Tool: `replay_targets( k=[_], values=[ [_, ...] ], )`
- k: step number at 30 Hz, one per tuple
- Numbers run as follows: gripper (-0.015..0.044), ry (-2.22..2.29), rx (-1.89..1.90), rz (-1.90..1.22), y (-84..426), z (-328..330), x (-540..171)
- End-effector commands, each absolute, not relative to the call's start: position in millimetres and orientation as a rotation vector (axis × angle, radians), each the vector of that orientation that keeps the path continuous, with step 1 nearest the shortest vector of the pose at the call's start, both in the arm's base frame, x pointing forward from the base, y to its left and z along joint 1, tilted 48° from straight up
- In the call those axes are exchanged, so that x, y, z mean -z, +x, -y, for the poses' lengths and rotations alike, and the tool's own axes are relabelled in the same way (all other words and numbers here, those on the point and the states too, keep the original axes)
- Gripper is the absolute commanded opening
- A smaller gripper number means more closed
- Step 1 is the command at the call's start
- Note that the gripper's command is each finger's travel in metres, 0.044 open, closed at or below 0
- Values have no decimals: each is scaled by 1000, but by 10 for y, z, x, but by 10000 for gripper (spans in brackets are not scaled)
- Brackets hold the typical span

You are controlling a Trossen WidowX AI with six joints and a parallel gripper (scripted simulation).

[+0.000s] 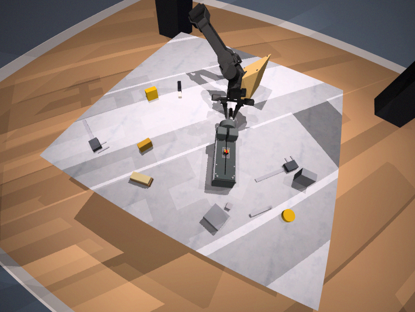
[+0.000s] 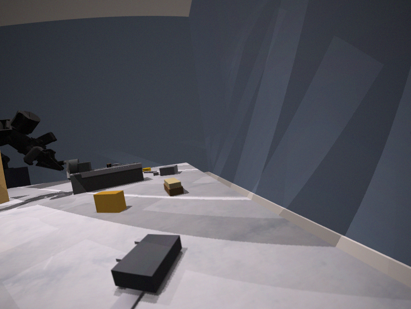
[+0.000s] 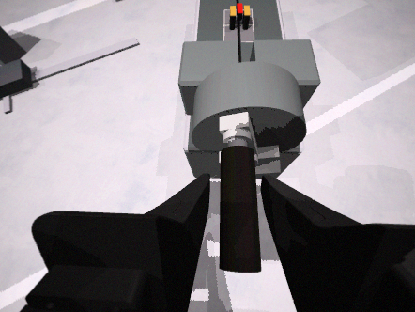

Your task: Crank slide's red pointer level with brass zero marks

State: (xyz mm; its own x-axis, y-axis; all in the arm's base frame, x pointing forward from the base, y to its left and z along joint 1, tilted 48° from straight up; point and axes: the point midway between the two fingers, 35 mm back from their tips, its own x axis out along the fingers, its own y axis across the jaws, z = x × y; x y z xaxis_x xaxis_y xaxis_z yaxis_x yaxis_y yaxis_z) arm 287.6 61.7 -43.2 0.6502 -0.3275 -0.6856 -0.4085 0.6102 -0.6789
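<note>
The grey machine (image 1: 229, 167) (image 2: 109, 178) (image 3: 246, 86) has a round crank hub (image 1: 227, 123) at its arm-side end. The dark crank handle (image 3: 239, 226) sticks out from the hub toward the arm. My gripper (image 1: 230, 117) (image 3: 235, 181) is part-way open around the handle, with a narrow gap on each side in the wrist view. The red pointer (image 1: 226, 151) (image 3: 239, 7) stands between the two brass marks (image 3: 233, 11) (image 3: 247, 11). It looks slightly farther from the hub than they are; whether it is exactly level I cannot tell.
A tan wedge (image 1: 256, 74) stands beside the arm. Dark pronged blocks (image 1: 290, 165) (image 1: 95, 144) lie on both sides of the machine. A grey angled piece (image 1: 305, 178), yellow disc (image 1: 288, 215) and grey slab (image 1: 216, 217) lie beyond it. Orange blocks (image 1: 151, 93) (image 1: 144, 144) lie left.
</note>
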Motion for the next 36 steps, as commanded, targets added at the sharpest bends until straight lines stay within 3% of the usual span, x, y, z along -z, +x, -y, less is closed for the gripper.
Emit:
replay_targets(
  k=[1,3,36],
  values=[
    [46,-947,-62,-897,2874,-624,437],
    [0,-947,-62,-897,2874,-624,437],
    [0,-948,-61,-897,2970,-483,281]
  ],
)
